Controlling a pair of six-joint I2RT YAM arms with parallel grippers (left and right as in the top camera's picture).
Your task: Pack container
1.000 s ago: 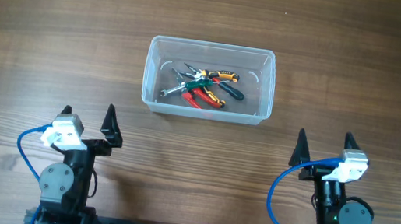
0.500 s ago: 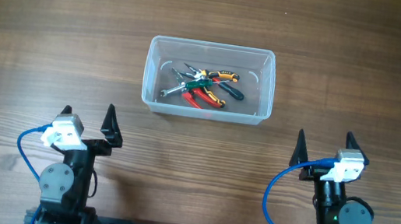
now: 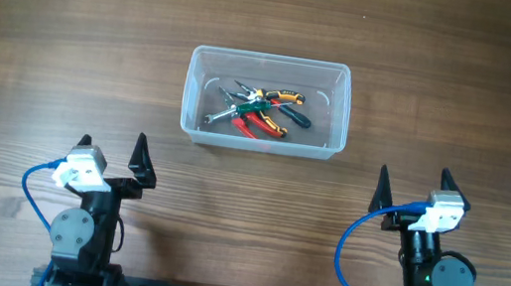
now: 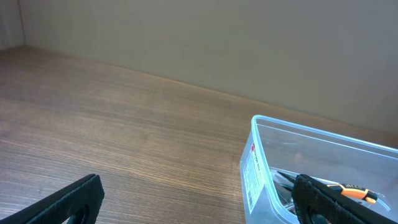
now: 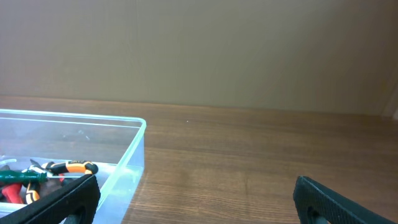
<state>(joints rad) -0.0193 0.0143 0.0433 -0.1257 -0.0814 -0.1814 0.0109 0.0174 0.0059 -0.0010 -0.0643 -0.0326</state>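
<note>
One container is sitting in the middle of the table, well ahead of both arms and between them, its long axis running left to right and its open top facing up; inside, four handled tools are lying in a tangle: one orange-handled pliers, one red-handled pliers, one green-handled screwdriver, one dark-handled screwdriver, with thin metal pieces too small to count; the left gripper is standing wide open, gripping nothing; the right gripper is likewise gaping, empty.
</note>
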